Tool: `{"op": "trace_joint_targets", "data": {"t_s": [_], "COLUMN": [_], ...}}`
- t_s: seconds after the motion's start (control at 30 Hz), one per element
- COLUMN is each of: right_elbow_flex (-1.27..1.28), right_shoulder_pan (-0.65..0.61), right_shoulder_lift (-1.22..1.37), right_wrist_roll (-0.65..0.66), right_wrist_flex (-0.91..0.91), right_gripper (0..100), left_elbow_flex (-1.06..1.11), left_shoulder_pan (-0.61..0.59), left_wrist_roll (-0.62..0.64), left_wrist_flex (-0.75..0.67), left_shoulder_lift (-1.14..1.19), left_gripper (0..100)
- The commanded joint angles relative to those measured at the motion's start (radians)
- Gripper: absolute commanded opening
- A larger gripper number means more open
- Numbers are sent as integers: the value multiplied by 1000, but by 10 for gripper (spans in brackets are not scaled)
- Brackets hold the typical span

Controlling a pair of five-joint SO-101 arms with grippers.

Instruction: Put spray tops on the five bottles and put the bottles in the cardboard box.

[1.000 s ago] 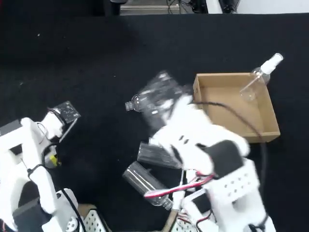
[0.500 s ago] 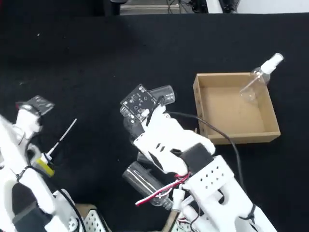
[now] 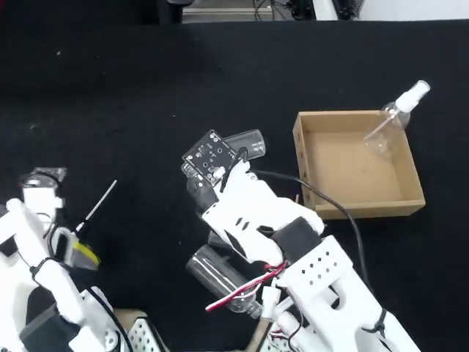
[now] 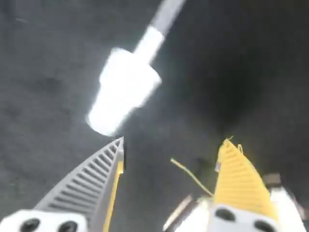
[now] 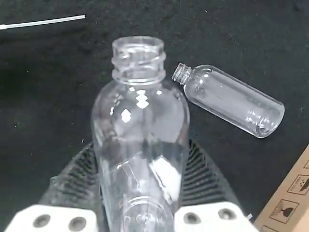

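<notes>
Right jaws: clamped on a clear, round-shouldered plastic held bottle [image 5: 140, 125]; threaded neck open, nothing inside.
Just beyond them: second bottle [image 5: 229, 99], clear, uncapped, empty, lying on the black desk [image 3: 146, 73].
Left jaws: spread wide, holding nothing.
Ahead of their tips: white spray top [image 4: 123, 89] with thin tube, lying apart from both.
Cardboard box [image 3: 399, 209]: brown, shallow, beside the right jaws; a capped bottle [image 3: 388, 121] leans in its farthest corner.
</notes>
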Motion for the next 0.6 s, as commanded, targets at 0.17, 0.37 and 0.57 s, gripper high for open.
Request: {"op": "trace_joint_targets", "data": {"t_s": [0.17, 0.37, 0.57], "right_elbow_flex": [13, 13, 13], "right_shoulder_pan": [-18, -18, -18], "right_shoulder_lift": [-28, -28, -28], "right_wrist_roll": [-8, -8, -8], "right_wrist_flex": [-29, -29, -29], "right_gripper": [10, 10, 10], "left_elbow_flex": [2, 4, -38], "left_shoulder_pan": [19, 18, 15], "left_wrist_roll": [143, 281, 384], "left_wrist_flex": [-189, -318, -213], "left_shoulder_lift": [-31, -31, -41], "left_gripper": [288, 288, 288]}}
